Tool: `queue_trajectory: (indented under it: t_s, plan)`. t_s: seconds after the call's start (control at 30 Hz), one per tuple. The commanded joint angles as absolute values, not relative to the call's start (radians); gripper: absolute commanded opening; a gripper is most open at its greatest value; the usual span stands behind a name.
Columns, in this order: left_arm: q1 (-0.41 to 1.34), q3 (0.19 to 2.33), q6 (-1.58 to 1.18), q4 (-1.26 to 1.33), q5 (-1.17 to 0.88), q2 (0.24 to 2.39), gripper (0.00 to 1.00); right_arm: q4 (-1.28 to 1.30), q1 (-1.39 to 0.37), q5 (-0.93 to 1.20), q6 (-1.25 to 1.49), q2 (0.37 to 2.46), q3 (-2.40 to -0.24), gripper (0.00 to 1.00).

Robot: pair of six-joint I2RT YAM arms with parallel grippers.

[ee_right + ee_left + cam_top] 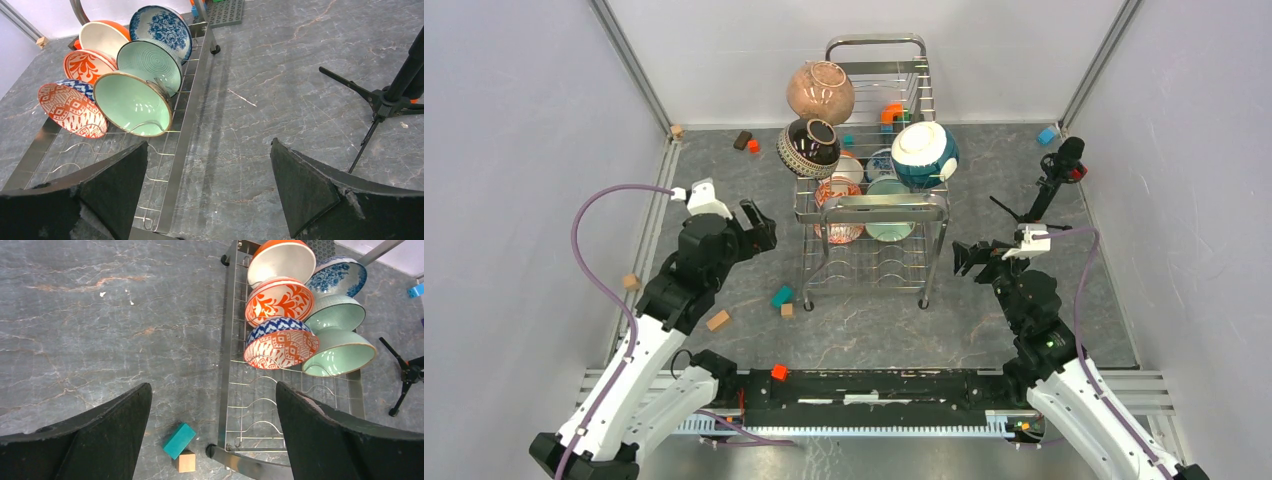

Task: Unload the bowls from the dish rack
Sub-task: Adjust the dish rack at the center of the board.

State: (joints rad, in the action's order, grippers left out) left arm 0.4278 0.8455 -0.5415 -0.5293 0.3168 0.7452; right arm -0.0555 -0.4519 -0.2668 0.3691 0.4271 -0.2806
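The chrome wire dish rack [886, 200] is standing in the middle of the grey marbled counter [1004, 320], between the two arms, and every bowl is sitting in it. Three are resting on its upper tier: a pink-brown speckled bowl [820, 92] at the far left, a dark patterned bowl [808, 147] just in front of it, and a teal-and-white bowl [924, 154] on the right. Six more are leaning on edge among the prongs of the lower tier, in two rows of three: an orange bowl [280, 260], a red floral bowl [280, 300] and a red-and-blue diamond-patterned bowl [280, 342] on the left, and a blue-patterned bowl [337, 277], a ribbed pale green bowl [335, 315] and a glossy pale green bowl [340, 352] on the right. That is making nine bowls in view. The left gripper [762, 228] is hovering left of the rack and the right gripper [969, 258] right of it, each with fingers spread wide and gripping nothing. A teal block [179, 440] is lying against a tan cube [186, 461] by the rack's near left foot.
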Motion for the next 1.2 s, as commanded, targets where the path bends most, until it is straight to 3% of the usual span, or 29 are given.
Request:
queue_trajectory:
  t_s: [0.0,0.17,0.63,0.9,1.17]
  plan:
    - [0.433,0.855,-0.542,-0.53,0.382,0.706,1.0,-0.088,-0.458,-0.27,0.347,0.415,-0.298,0.98]
    - [0.432,0.833,-0.519,-0.513,0.388,0.662,1.0,-0.089,-0.458,-0.353,0.402,0.362,-0.28,0.98]
    - [0.433,0.812,-0.472,-0.493,0.31,0.632,1.0,-0.033,-0.457,0.03,0.232,0.357,-0.444,0.98]
    - [0.432,0.795,-0.483,-0.468,0.304,0.595,1.0,-0.002,-0.458,0.104,0.284,0.399,-0.607,0.97]
    - [0.433,0.795,-0.466,-0.463,0.256,0.574,1.0,-0.088,-0.458,0.145,0.326,0.409,-0.581,0.93]
